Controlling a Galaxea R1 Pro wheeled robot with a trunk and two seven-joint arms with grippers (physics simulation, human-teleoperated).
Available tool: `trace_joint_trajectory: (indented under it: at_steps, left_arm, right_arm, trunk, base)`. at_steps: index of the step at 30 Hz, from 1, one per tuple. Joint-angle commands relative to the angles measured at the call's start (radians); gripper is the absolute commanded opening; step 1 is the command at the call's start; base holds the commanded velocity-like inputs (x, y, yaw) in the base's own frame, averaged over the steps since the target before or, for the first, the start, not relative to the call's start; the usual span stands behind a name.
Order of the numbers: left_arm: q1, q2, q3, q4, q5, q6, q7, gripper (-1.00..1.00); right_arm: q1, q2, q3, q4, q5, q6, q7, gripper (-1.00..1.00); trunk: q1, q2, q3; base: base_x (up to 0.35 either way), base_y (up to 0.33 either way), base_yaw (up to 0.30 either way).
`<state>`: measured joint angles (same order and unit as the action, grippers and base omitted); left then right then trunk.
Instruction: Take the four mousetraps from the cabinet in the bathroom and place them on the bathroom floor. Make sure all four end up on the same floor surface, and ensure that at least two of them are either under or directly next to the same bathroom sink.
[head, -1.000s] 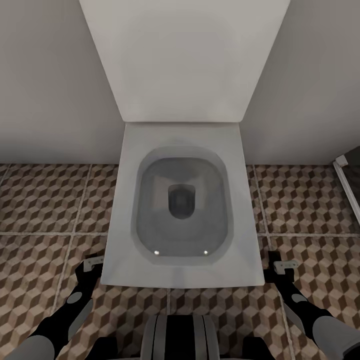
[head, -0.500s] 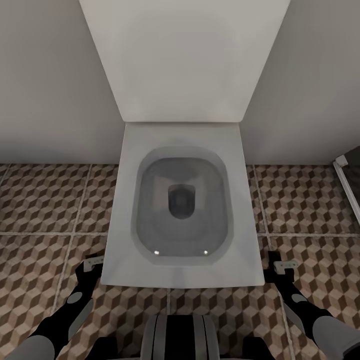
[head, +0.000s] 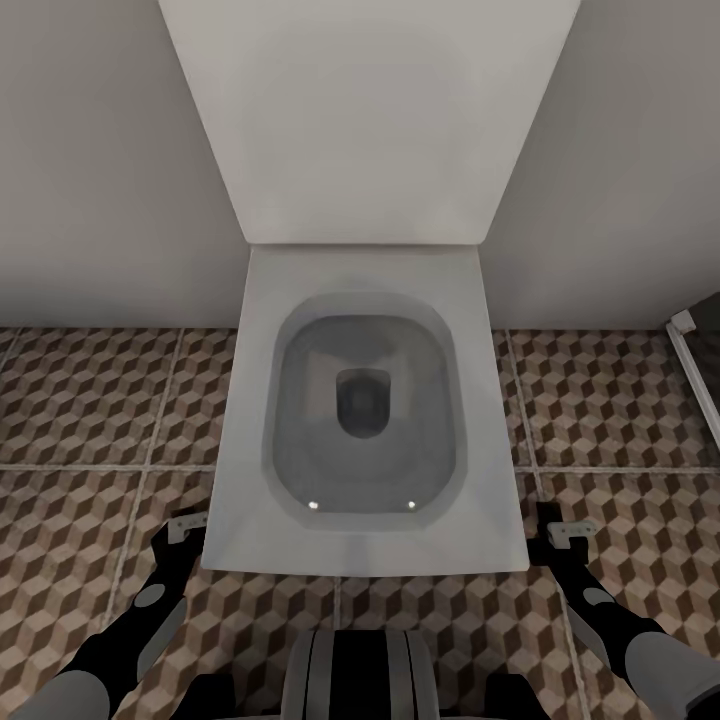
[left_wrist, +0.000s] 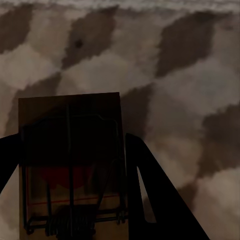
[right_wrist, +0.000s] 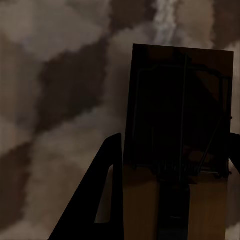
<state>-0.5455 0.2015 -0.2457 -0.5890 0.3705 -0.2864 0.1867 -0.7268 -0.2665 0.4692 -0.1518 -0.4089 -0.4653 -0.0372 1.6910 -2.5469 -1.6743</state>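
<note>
One mousetrap (left_wrist: 70, 150), a tan board with dark wire and a red mark, sits between the dark fingers of my left gripper (left_wrist: 72, 155), which is shut on it just above the bathroom floor (left_wrist: 170, 75). My right gripper (right_wrist: 175, 150) is shut on another mousetrap (right_wrist: 180, 115) over the cube-pattern tiles (right_wrist: 60, 85). In the head view the left gripper (head: 186, 526) hangs low by the toilet's left front corner and the right gripper (head: 556, 530) by its right front corner, above the bathroom floor (head: 90, 400). The cabinet and the sink are out of view.
A white toilet (head: 365, 545) with its lid (head: 370, 120) raised stands directly ahead against a pale wall (head: 90, 150). A white frame edge (head: 695, 370) stands at the far right. Patterned tiles lie on both sides of the toilet.
</note>
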Motion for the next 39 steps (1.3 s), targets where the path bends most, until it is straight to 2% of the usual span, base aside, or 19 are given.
trace_joint_trajectory:
  at_steps: [1, 14, 18, 39]
  left_arm:
    - [-0.001, 0.002, -0.009, 0.000, 0.004, -0.003, 0.011, -1.00]
    - [-0.001, 0.002, -0.009, 0.000, 0.003, -0.003, 0.011, -1.00]
    - [-0.001, 0.001, -0.010, 0.000, 0.003, -0.003, 0.011, -1.00]
    - [-0.001, 0.001, -0.009, 0.000, 0.004, -0.003, 0.011, -1.00]
  right_arm:
    - [0.000, 0.000, 0.008, 0.000, -0.009, -0.003, 0.002, -1.00]
    - [0.000, 0.000, 0.008, 0.000, -0.009, -0.003, 0.002, -1.00]
    - [0.000, 0.000, 0.008, 0.000, -0.008, -0.003, 0.002, -1.00]
    - [0.000, 0.000, 0.008, 0.000, -0.009, -0.003, 0.002, -1.00]
  trunk:
    - [0.000, 0.000, 0.000]
    - [0.000, 0.000, 0.000]
    - [0.002, -0.001, -0.016]
    - [0.002, -0.001, -0.016]
  base:
    - [0.000, 0.000, 0.000]
    - [0.000, 0.000, 0.000]
    - [0.000, 0.000, 0.000]
    - [0.000, 0.000, 0.000]
